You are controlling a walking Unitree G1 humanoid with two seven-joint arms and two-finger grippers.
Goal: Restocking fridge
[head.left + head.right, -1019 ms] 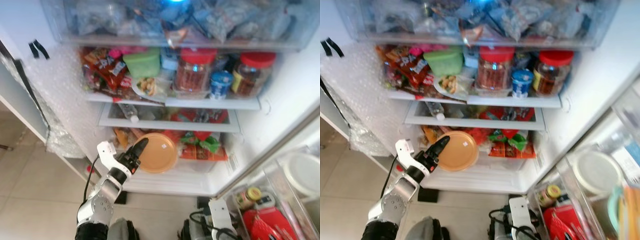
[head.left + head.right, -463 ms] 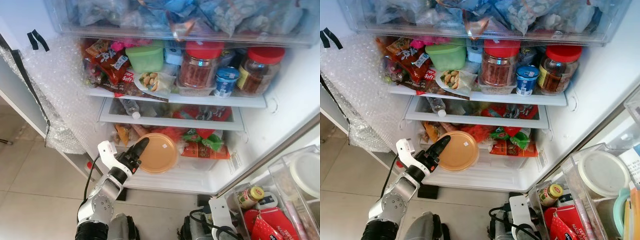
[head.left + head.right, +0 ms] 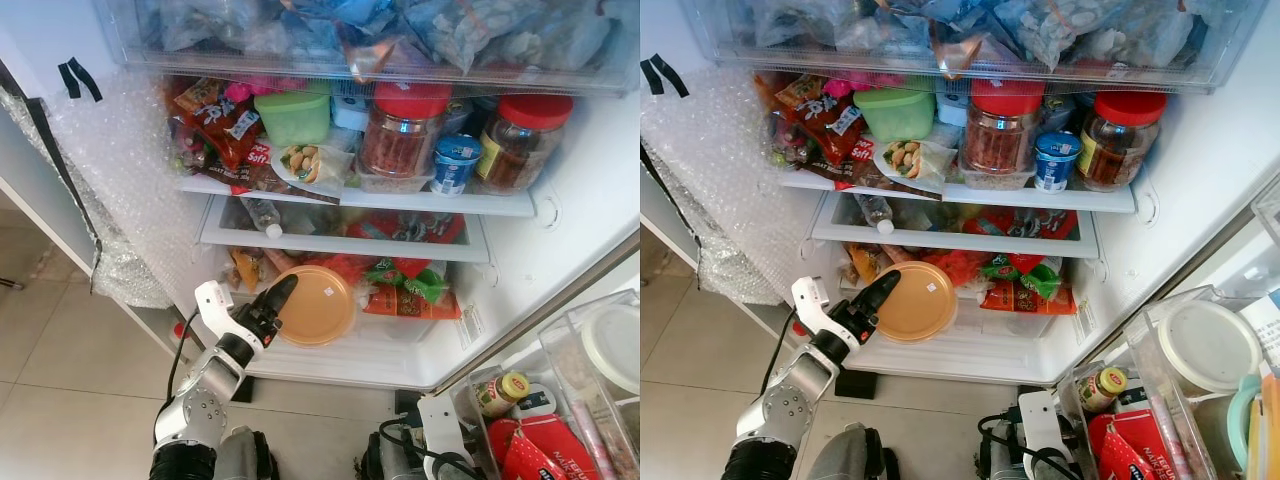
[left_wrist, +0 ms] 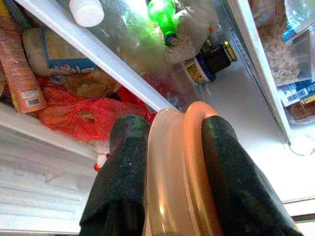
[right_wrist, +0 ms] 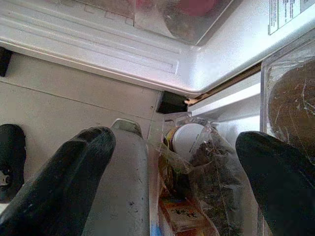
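Left gripper is pinching the orange lidded container by its rim at the fridge's bottom shelf, so I'd be sliding it in flat, past those red packets.

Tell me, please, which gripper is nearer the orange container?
Left. The left gripper is shut on the orange container at the fridge's bottom shelf; the right gripper hangs open by the door bins.
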